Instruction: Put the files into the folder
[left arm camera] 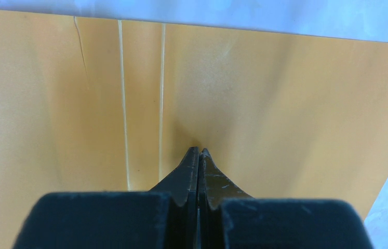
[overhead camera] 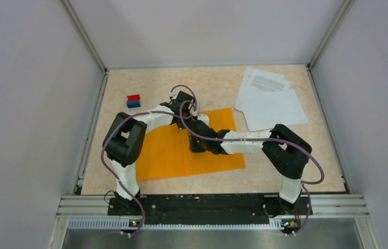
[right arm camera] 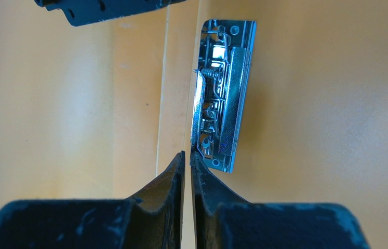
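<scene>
Black fingers fill the bottom of both wrist views. On the left gripper (left arm camera: 198,151) the jaws are pressed fully together with nothing between them, and the tips meet the orange folder (left arm camera: 295,104) just right of its two pale crease lines. On the right gripper (right arm camera: 187,153) the jaws stand a hair apart with a sliver of pale orange in the slit. I cannot tell whether that is a pinched edge or only the folder behind. Its tips sit at the near end of the metal clip (right arm camera: 225,93), which is fixed inside the folder beside the creases.

From above, the folder lies open and flat mid-table (overhead camera: 264,176). Both arms reach in over it, and their wrists crowd together above the fold, hiding it. The files (overhead camera: 269,98) lie fanned in a loose pile beyond the folder's far right corner, apart from it and outside it. A red-and-blue block (overhead camera: 133,100) sits off the folder's far left corner.
</scene>
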